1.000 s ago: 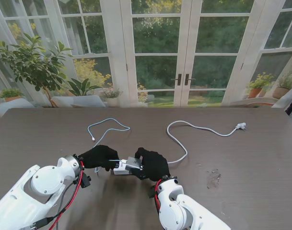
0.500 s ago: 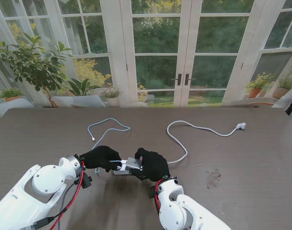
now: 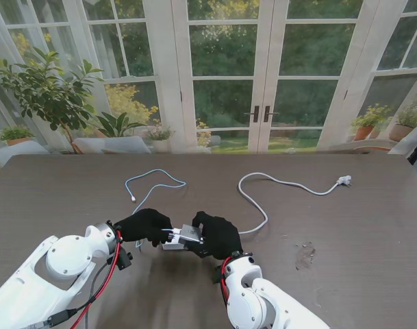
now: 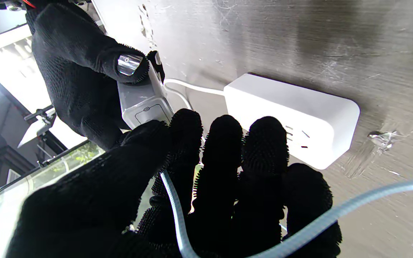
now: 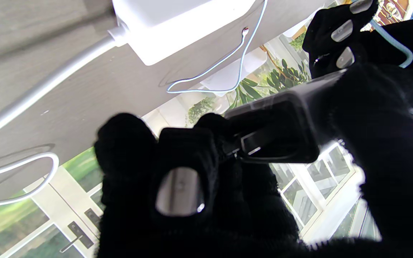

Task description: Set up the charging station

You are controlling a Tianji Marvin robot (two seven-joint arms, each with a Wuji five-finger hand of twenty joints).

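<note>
The dark counter (image 3: 345, 226) carries everything the task needs, and the setup is judged to be in its middle stage. A white power strip (image 4: 292, 118) lies flat on the counter just under the two robot hands, its sockets facing sideways in the left wrist view; its thick white cord (image 3: 263, 205) is laid out across the counter to the right, ending in a plug (image 3: 344, 180) that lies loose near the far edge, connected to nothing that can be seen. Nothing is seen plugged into the strip yet.

A small charger block (image 4: 143, 102) is held off the counter, above the strip, pinched by the right robot hand (image 3: 218, 235) with fingers closed around it. The left robot hand (image 3: 145, 224) is closed on the near end of a thin pale-blue cable (image 3: 153, 185), and that end is held up against the charger; whether the connector is fully seated cannot be told, as it is hidden by the fingers. The rest of the cable is looped on the counter farther away, with its free tip (image 3: 133, 199) lying loose.

What is judged left: finishing the cable-to-charger joint, pressing the charger into the strip, and setting things tidy.
</note>
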